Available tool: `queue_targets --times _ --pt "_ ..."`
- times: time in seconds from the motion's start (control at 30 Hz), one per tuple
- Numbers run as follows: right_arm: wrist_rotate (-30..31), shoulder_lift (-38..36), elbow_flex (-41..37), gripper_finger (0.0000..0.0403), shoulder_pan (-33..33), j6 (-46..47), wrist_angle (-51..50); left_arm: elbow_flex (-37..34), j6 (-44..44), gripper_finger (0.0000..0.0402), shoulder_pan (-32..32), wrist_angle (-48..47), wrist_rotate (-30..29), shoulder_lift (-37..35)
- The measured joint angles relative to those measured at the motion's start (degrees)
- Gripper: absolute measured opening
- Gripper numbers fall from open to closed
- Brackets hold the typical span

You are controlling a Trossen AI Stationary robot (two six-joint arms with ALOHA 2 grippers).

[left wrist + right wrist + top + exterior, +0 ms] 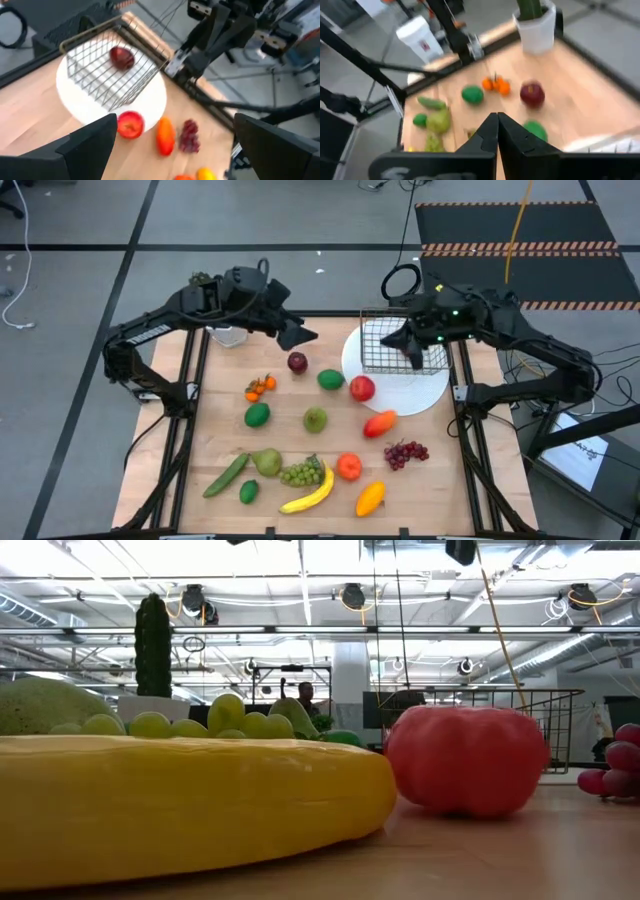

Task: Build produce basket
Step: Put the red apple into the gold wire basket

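Observation:
The wire basket stands on a white round plate at the table's far right. A dark red apple lies inside it. More produce is spread over the table: a dark apple, a red apple, a banana, green grapes and purple grapes. My right gripper hangs shut above the basket and holds nothing. My left gripper stands open in the air over the table's far middle, above the dark apple, with nothing between its fingers.
A white pot with a green cactus stands at the table's far left, under the left arm. Small oranges, limes, a pear, a cucumber and mangoes lie across the middle and near part. Bare wood lies along the left edge.

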Motion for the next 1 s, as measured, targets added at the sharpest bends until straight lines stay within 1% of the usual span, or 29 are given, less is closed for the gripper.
queue_targets --times 0.03,0.2,0.27,0.4,0.5,0.6,0.73,0.83,1.0 --pt "0.34 0.48 0.00 0.0001 0.02 0.31 -1.47 0.00 0.78 0.0397 0.05 -1.32 -0.01 0.00" --pt "5.87 2.94 0.00 0.0000 0.01 3.26 -7.16 0.00 5.75 0.0397 0.28 -7.43 -0.09 0.87" --pt "5.81 4.02 0.00 0.0001 0.00 3.30 -7.60 -0.10 7.84 0.0397 0.70 -9.57 -0.09 1.00" --pt "5.72 6.69 0.00 0.0014 1.40 3.71 -8.86 -2.04 11.12 0.0397 1.29 -9.44 -0.07 1.47" --pt "5.72 8.73 0.00 0.0035 4.27 2.78 -8.72 -3.75 11.78 0.0397 1.94 -10.26 0.68 1.75" --pt "5.61 10.82 0.00 0.0062 7.12 -0.46 -8.44 -5.45 12.16 0.0397 2.28 -11.02 1.44 1.46" --pt "5.63 13.94 0.00 0.0099 9.35 -4.35 -8.28 -8.55 11.76 0.0397 2.21 -11.15 3.06 1.62" --pt "5.51 16.40 0.00 0.0125 10.22 -4.52 -8.26 -10.60 10.03 0.0397 1.81 -10.69 4.28 1.53" --pt "5.50 19.14 0.00 0.0175 12.95 -3.02 -8.88 -14.41 8.03 0.0397 -0.15 -10.50 4.44 1.57"
